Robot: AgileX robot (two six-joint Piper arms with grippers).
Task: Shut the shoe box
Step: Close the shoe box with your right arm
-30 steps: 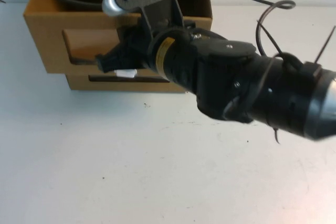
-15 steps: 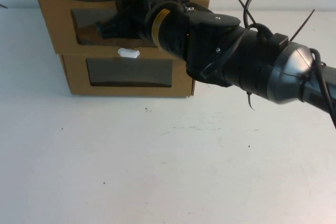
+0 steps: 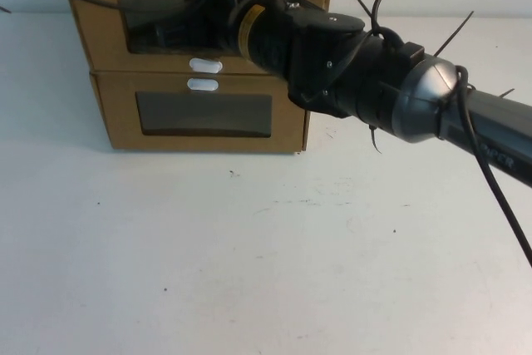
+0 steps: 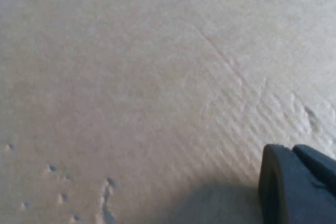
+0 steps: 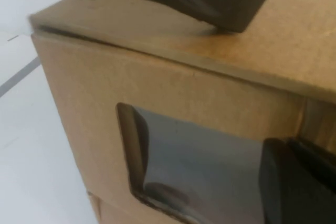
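Up against the shoe box (image 3: 100,39), the right gripper (image 3: 170,32) meets its dark window; whether it is open, I cannot tell. Left gripper (image 4: 299,184) lies near plain cardboard. That box sits atop the matching lower box (image 3: 287,118)

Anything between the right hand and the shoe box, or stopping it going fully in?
Nothing visible does. The right hand is right up against the shoe box at its window. The box front sits about flush with the lower box. The left hand is close against bare cardboard.
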